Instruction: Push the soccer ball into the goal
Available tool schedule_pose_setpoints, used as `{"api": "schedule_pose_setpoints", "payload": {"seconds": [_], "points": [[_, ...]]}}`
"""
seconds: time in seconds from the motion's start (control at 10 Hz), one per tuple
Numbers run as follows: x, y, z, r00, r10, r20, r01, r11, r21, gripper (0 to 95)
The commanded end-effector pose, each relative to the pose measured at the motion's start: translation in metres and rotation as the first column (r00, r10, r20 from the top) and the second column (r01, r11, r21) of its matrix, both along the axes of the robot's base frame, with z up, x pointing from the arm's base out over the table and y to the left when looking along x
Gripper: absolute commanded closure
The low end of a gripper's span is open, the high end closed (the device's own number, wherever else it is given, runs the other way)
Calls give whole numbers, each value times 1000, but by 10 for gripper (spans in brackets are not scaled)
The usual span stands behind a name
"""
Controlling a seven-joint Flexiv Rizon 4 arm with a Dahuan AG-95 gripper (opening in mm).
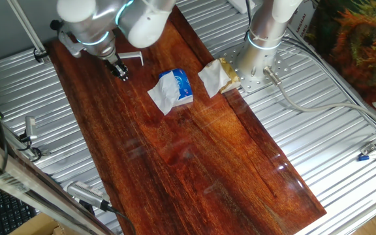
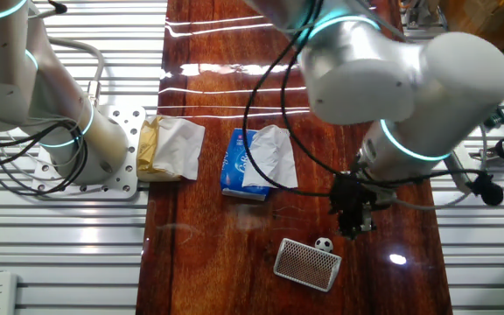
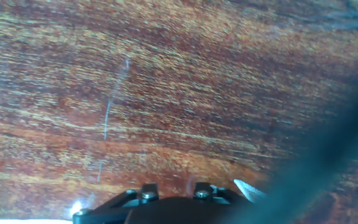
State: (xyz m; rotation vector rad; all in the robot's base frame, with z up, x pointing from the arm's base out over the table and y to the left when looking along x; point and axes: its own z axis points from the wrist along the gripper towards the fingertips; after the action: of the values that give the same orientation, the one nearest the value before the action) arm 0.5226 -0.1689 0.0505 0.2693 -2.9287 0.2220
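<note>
Gleaming red-brown wooden board (image 2: 234,254) on ribbed metal bench (image 1: 318,124), gripper (image 2: 354,229) pinched-or-spread unclear

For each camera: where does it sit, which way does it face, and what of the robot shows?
One fixed view: high, looking down the wooden board; arm over goal, gripper.
The other fixed view: opposite side, looking down; arm, gripper near soccer ball.
Hand view: on the hand, facing bare board; the gripper's fingers show at the bottom.
Both fixed views share blue packet, crumpled paper.
</note>
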Motion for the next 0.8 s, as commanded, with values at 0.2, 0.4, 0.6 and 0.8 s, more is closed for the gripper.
{"api": "schedule_pose_setpoints", "payload": {"seconds": [0.2, 0.4, 0.6, 0.8], "points": [[-5, -5, 9, 999, -16, -35, 14, 998, -53, 190], [-8, -11, 18, 998, -21, -64, 16, 997, -77, 380], [-9, -11, 19, 997, -20, -70, 14, 996, -87, 380], [-9, -11, 19, 997, -20, -70, 14, 996, -87, 380]]}}
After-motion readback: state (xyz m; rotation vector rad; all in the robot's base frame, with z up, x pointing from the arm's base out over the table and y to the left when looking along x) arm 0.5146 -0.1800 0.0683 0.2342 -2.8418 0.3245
